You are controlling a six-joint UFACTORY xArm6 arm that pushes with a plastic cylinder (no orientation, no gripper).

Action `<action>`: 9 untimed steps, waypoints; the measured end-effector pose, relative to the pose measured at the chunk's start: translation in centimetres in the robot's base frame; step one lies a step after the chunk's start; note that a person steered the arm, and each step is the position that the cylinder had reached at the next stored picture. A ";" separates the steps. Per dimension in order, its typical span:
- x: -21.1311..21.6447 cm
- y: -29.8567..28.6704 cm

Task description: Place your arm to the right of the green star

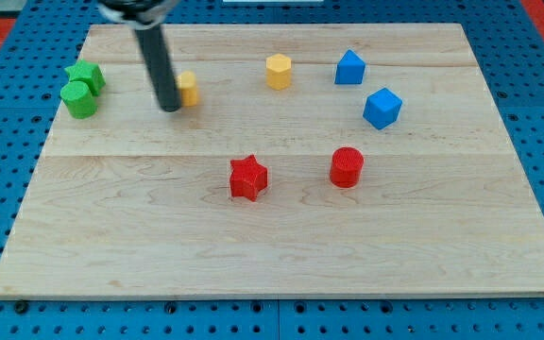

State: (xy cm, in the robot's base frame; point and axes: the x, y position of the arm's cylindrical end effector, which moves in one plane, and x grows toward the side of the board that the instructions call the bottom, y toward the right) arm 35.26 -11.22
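Observation:
The green star (87,75) lies near the board's upper left, touching a green cylinder (78,98) just below it. My tip (169,107) rests on the board to the right of both green blocks, a fair gap away. It stands right against the left side of a yellow block (188,88), which the rod partly hides.
A yellow hexagon (279,71) sits at top centre. A blue triangular block (349,67) and a blue cube (382,108) are at the upper right. A red star (248,177) and a red cylinder (346,166) lie mid-board. The wooden board (111,246) sits on a blue pegboard.

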 end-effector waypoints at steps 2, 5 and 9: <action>0.6 7.1; 0.2 11.9; 0.4 7.8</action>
State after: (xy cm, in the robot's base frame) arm 35.71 -3.46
